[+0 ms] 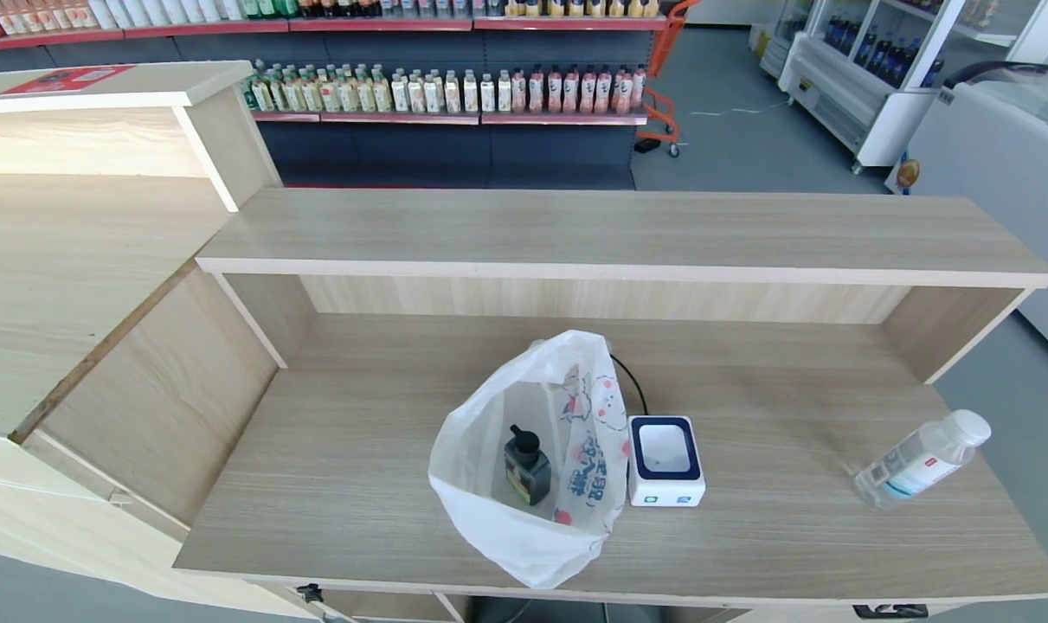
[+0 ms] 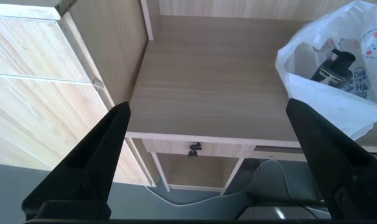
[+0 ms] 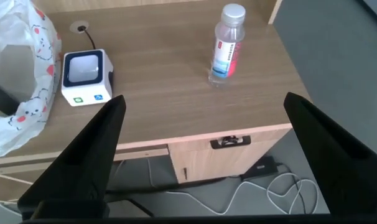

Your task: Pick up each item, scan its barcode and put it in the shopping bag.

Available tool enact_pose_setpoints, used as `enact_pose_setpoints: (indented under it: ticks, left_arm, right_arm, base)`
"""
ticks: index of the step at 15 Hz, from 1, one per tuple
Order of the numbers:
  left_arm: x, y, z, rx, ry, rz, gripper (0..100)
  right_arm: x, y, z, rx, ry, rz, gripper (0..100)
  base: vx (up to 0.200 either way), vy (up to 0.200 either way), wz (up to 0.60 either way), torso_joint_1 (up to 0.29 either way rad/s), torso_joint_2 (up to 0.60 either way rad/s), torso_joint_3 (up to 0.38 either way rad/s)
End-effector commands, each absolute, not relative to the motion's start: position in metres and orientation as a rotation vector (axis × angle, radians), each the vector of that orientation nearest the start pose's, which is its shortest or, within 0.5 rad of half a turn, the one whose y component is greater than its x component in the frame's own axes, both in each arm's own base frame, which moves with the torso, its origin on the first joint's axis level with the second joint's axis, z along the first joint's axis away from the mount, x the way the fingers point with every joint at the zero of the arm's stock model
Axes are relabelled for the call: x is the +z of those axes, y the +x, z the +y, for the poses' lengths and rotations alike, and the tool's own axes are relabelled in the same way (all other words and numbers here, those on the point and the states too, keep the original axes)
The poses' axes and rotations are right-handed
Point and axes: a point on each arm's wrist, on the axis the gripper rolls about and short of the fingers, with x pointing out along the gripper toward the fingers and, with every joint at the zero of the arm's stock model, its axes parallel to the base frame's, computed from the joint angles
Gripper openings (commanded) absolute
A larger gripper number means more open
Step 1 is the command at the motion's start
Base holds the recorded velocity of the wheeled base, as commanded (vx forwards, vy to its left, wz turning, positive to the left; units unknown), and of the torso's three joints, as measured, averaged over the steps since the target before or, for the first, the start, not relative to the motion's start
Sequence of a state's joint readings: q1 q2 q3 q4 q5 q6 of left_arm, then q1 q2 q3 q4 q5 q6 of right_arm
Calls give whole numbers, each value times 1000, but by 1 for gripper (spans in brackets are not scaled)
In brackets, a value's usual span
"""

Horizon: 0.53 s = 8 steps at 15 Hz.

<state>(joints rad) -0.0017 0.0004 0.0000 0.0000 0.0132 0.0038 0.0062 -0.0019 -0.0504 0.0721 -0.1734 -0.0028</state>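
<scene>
dark pump bottle (image 1: 528, 467) already in white plastic shopping bag (image 1: 524, 541) beyond left jaws, clear plastic water bottle (image 1: 920, 459) on wooden desk (image 1: 792, 536) beyond right jaws left to scan and bag; both jaws wide open, empty.

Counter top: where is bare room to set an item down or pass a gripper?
Widest bare patch: between the counter's left wall and the shopping bag. Another: between the scanner and the water bottle. The strip behind them, under the shelf, is bare but for a cable. Crowded: bag and scanner side by side.
</scene>
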Motion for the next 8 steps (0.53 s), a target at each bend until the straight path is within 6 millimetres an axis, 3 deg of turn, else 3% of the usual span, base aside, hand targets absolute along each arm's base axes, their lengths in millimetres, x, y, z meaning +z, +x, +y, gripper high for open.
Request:
enact_pose_setpoints:
  ticks: [1,8]
  left_arm:
    - [75,-23,0,12,5,0,100]
    - [75,-23,0,12,3,0,100]
  right_arm:
    - [82,-27,-4,-167,-5,23,100]
    - [82,-27,-4,-169,-4,23,100]
  base:
    - [0,-200,0,-2,-2,2]
    - [0,-200,0,1,3,2]
